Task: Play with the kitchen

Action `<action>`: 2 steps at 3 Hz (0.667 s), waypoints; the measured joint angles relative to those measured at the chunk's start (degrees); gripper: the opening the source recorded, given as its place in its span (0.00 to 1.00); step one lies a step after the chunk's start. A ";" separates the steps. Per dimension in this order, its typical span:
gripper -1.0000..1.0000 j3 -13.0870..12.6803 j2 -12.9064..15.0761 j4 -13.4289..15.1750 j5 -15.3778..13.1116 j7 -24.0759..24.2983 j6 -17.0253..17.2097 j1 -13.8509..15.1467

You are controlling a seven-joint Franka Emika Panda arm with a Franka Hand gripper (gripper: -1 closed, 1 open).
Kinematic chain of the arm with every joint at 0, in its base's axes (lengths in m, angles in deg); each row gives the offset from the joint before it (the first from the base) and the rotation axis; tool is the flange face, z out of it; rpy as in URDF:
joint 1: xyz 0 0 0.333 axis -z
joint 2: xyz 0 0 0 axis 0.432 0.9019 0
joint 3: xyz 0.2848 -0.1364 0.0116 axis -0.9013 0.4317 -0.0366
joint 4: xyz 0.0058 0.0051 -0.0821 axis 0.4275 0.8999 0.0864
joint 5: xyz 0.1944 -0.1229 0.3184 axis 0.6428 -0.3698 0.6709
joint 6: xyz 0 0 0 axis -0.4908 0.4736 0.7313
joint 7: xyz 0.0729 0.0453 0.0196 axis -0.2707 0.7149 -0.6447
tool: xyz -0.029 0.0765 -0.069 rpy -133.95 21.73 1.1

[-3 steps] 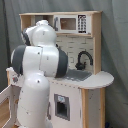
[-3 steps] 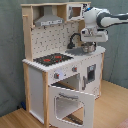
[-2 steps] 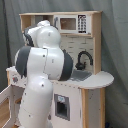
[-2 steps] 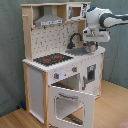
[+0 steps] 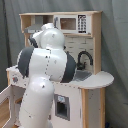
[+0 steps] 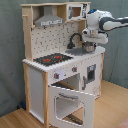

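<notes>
Second exterior view: gripper [image 6: 89, 47], state unclear, over the kitchen [image 6: 60, 75] sink; no writing legible.

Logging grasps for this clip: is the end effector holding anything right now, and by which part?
Cannot be told. In the second exterior view the end effector hangs over the sink beside the black faucet; nothing visibly hangs from it.

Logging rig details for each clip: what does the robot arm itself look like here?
The arm has glossy white, rounded shells with dark grey to black bands at the joints, bulky in the first exterior view. In the second exterior view a small blue light or mark shows on it, and its end effector looks dark and rounded. No loose cables are visible.
</notes>
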 joint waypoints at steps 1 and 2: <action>0.00 2.58 -2.81 0.00 -0.04 -0.04 -5.01 -0.01; 0.00 4.86 -6.09 0.00 0.20 -0.05 -9.79 -0.02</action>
